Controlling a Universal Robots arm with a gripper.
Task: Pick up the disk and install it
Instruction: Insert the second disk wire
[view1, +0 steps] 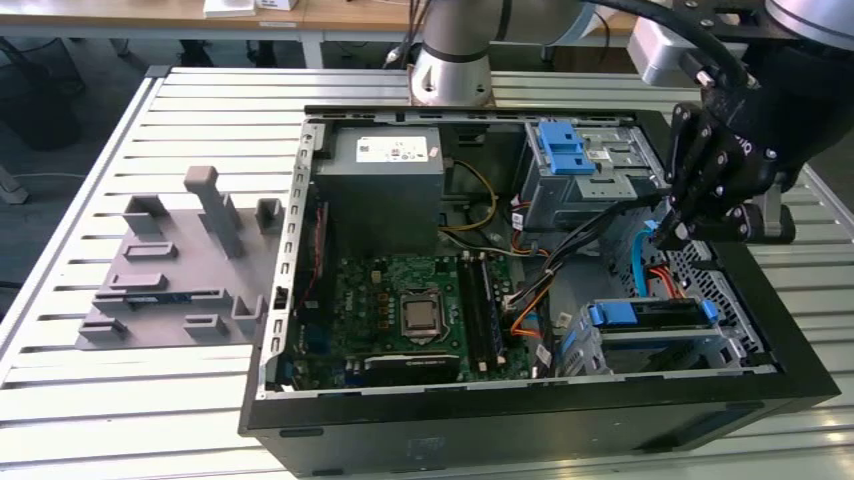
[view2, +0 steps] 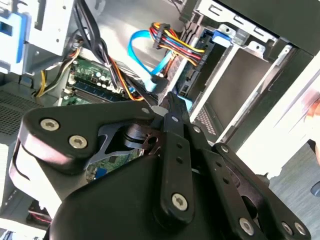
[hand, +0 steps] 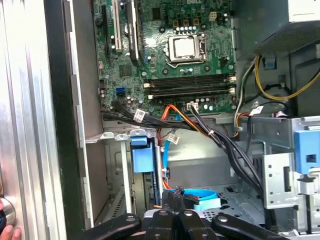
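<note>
The disk (view1: 657, 316) sits in the lower drive cage at the front right corner of the open computer case (view1: 287, 300), its blue side rail (view1: 613, 315) facing the motherboard. In the first wrist view the disk (hand: 151, 185) shows edge-on behind its blue rail (hand: 140, 159); in the second wrist view the disk (view2: 181, 75) stands in the metal cage. My gripper (view1: 674, 236) hangs above the case's right side, apart from the disk. Its fingers are shut together with nothing between them, the tips (hand: 176, 194) right beside a looped blue data cable (hand: 202, 196).
A motherboard (view1: 407, 315) lies on the case floor, with the grey power-supply box (view1: 380, 180) behind it. An upper drive cage (view1: 587, 165) has blue latches. Bundled cables (hand: 220, 140) cross near the disk cage. A grey fixture plate (view1: 174, 270) lies at the exterior view's left. A hand (hand: 7, 231) shows outside the case.
</note>
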